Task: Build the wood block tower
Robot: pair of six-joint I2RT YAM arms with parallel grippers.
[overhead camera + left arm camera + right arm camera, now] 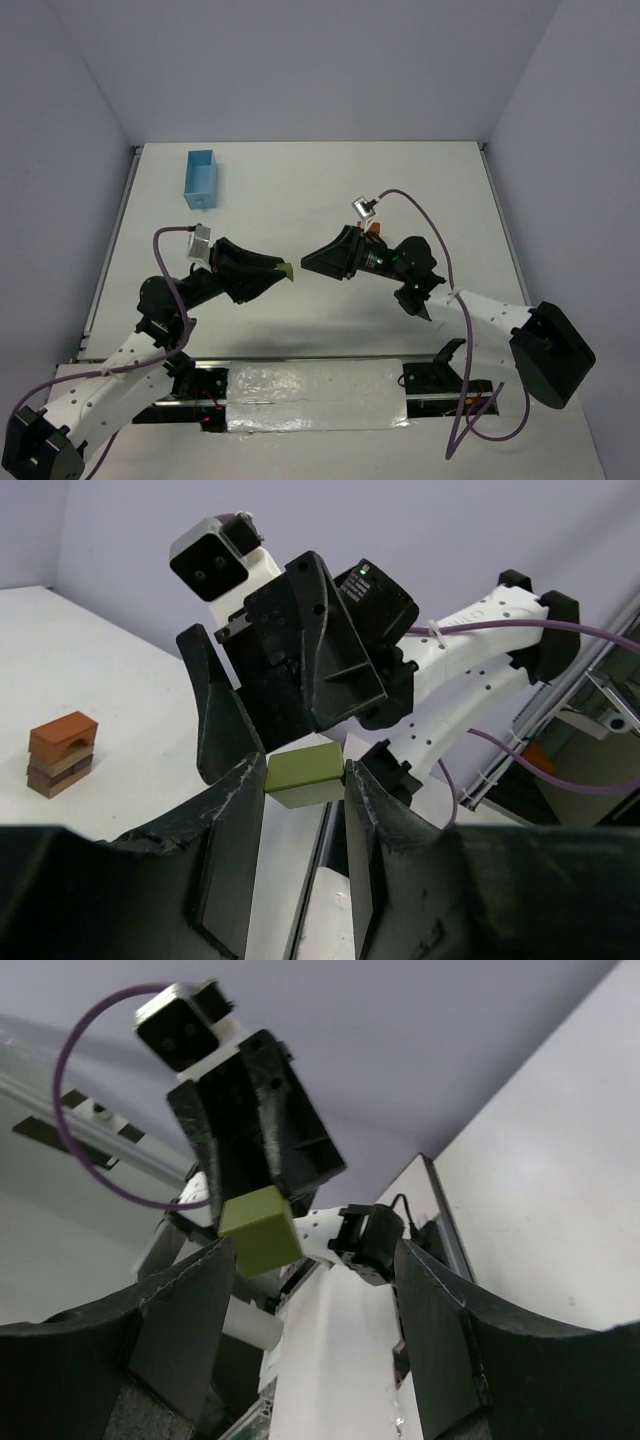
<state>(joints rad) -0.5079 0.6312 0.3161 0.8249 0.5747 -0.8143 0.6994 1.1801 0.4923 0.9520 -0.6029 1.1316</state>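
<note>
White tabletop [300, 190] filled mid-frame overhead. My right claw [310, 1270] stood wide apart, gripping nothing, facing my left claw [305, 780], which pinched the olive-green piece [302, 770] in the air at centre frame. Upper left lay the light blue box [201, 178]. Left in the left-wrist view stood the wood block tower [61, 752], orange arch on top.

Robotics lab: white, walled-in test table [300, 190]
</note>
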